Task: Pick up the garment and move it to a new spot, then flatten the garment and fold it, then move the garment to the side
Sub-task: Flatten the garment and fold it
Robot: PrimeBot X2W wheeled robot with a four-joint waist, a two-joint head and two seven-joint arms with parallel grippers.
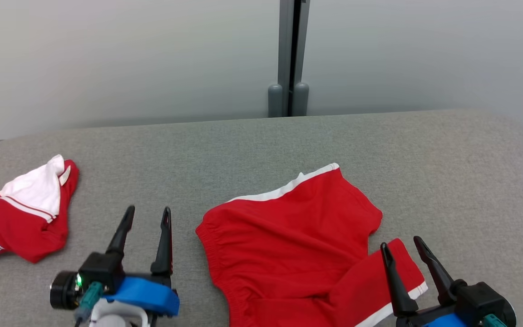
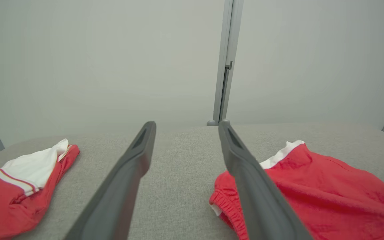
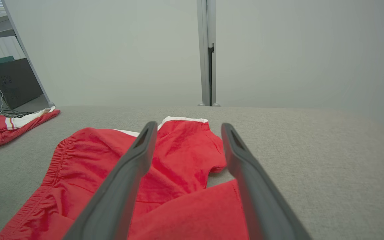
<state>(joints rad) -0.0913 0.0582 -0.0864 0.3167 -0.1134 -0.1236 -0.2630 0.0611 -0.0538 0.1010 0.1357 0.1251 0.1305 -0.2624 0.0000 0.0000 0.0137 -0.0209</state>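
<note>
Both grippers are nearest me at the bottom of the head view. The left gripper [image 1: 148, 209] has its fingers spread wide over bare grey table [image 1: 261, 145], holding nothing, just beside the elastic waistband of the red shorts [image 1: 288, 236]. The right gripper [image 1: 401, 242] is spread as well and empty, poised above the trouser leg that lies doubled across the near right corner of the shorts.

The shorts lie in the middle of the table, partly flat, with one white-trimmed leg pointing away from me and the other turned over on itself. Their near edge runs out of the head view, so I cannot tell whether any of it hangs off the table.

My main worry is the right side. If I close there, I expect to catch the doubled leg and perhaps the layer under it, and the lift would then bunch the cloth rather than spread it. On the left, a pinch short of the waistband would close on nothing, and a one-sided lift would drag the shorts crooked.

A red and white shirt [image 1: 21, 213] lies at the far left, well apart. Any sideways move that way risks landing on it or tangling with it.
</note>
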